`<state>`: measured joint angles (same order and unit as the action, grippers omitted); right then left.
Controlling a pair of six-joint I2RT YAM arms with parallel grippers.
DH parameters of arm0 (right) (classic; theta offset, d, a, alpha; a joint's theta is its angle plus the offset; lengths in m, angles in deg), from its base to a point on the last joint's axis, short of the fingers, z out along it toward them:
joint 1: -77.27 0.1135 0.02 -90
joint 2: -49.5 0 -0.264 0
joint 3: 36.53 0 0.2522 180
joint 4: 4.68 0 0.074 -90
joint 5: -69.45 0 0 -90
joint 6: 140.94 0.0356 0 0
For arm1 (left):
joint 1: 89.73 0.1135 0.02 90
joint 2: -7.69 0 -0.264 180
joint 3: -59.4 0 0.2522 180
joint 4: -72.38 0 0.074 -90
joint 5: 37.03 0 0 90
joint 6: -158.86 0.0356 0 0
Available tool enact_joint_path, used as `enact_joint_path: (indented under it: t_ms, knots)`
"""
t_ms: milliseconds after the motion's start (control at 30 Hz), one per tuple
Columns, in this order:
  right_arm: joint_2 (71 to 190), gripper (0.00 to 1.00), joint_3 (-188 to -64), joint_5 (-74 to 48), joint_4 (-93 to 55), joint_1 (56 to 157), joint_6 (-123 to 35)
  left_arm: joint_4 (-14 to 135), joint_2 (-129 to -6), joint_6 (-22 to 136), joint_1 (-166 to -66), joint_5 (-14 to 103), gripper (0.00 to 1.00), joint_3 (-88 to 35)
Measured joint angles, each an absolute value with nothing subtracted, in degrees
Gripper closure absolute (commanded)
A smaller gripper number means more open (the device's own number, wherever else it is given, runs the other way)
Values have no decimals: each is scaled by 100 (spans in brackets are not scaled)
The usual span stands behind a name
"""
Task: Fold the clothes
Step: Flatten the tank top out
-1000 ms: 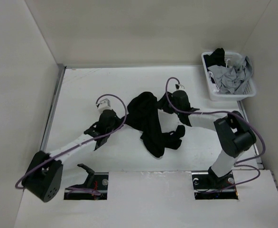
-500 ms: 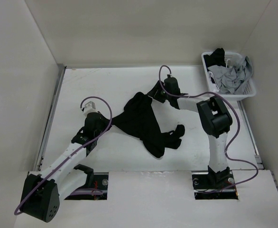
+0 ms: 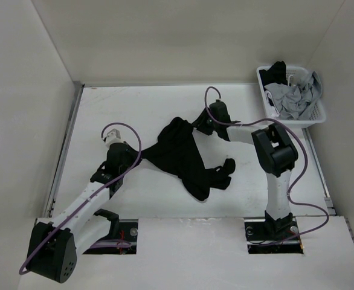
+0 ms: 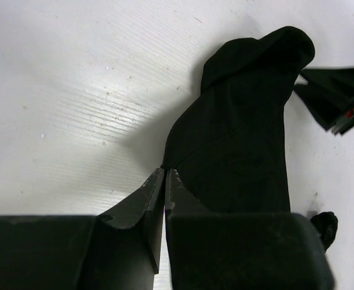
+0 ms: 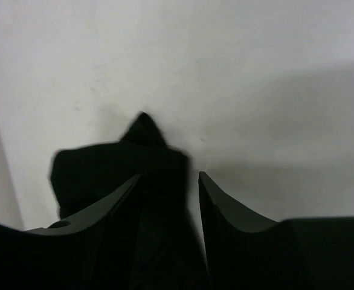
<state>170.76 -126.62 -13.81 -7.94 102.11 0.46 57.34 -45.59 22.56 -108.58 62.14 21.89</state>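
The black T-shirt is soft, thin, matt cloth, rumpled on a smooth white table with a faint grain and dull sheen. The laundry basket is white plastic, the garments in it crumpled grey and black cloth.

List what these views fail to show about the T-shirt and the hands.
- Top view: black T-shirt is bunched; collar and sleeves are lost in the folds.
- Left wrist view: left hand covers the fabric edge it pinches.
- Right wrist view: blurred; right hand and dark fabric merge.
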Motion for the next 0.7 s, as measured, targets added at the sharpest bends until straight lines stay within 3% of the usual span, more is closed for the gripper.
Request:
enact_joint_path:
  t_ms: [333, 700]
  knots:
    - [16700, 51, -12140, -1645, -943, 10209, -24, 5697, -4183, 2085, -10799, 6177, 100, 2501]
    - [17008, 54, -12726, -1020, -1255, 10209, 186, 5550, -3803, 2033, -10770, 6085, 100, 2724]
